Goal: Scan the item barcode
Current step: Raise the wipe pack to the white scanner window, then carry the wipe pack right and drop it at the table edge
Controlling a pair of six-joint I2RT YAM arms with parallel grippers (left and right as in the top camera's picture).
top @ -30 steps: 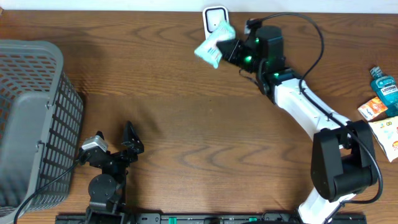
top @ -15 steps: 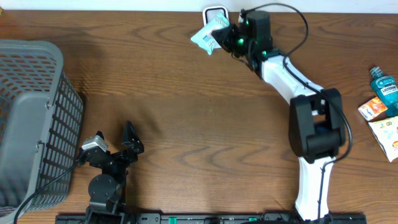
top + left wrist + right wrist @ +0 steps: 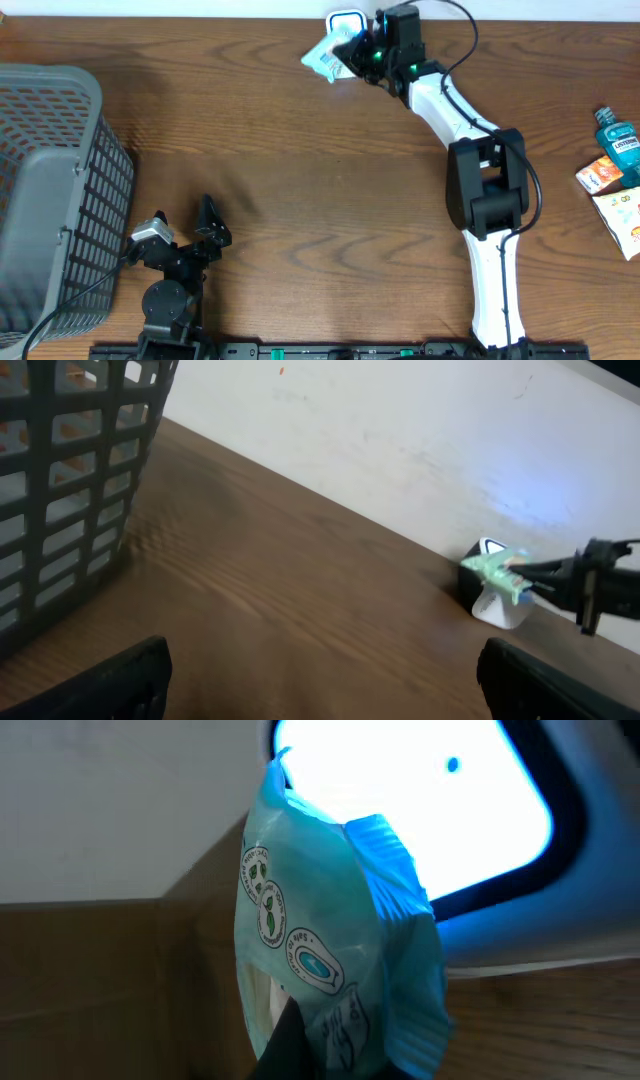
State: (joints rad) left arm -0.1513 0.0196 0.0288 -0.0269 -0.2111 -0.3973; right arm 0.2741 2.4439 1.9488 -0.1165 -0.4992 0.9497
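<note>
A teal packet (image 3: 322,60) is held shut in the jaws of the right arm (image 3: 450,100), at the far edge of the worktop (image 3: 330,200). It is raised just left of the white scanner (image 3: 345,20), which stands against the far wall. In the right wrist view the packet (image 3: 330,960) is seen close in front of the scanner's glowing window (image 3: 430,800), covering its lower left part. A dark fingertip (image 3: 280,1040) is pressed against the packet's lower edge.

The left arm (image 3: 170,270) is parked at the near left, with its jaws spread wide and nothing between them. From its wrist camera the packet (image 3: 497,568) is seen in front of the scanner (image 3: 495,600), and the grey basket (image 3: 70,480) fills the left side.

The basket (image 3: 60,150) stands at the left edge of the worktop, well apart from the scanner. At the right edge a blue mouthwash bottle (image 3: 617,140), an orange pack (image 3: 598,176) and a pale pouch (image 3: 622,222) are grouped together — all well apart from the scanner.

Since a second ago the right arm has been stretched farther towards the wall, and its elbow has been swung left. The packet has been carried left and farther back — from over the scanner's near end to its left side. The left arm has not been moved.
</note>
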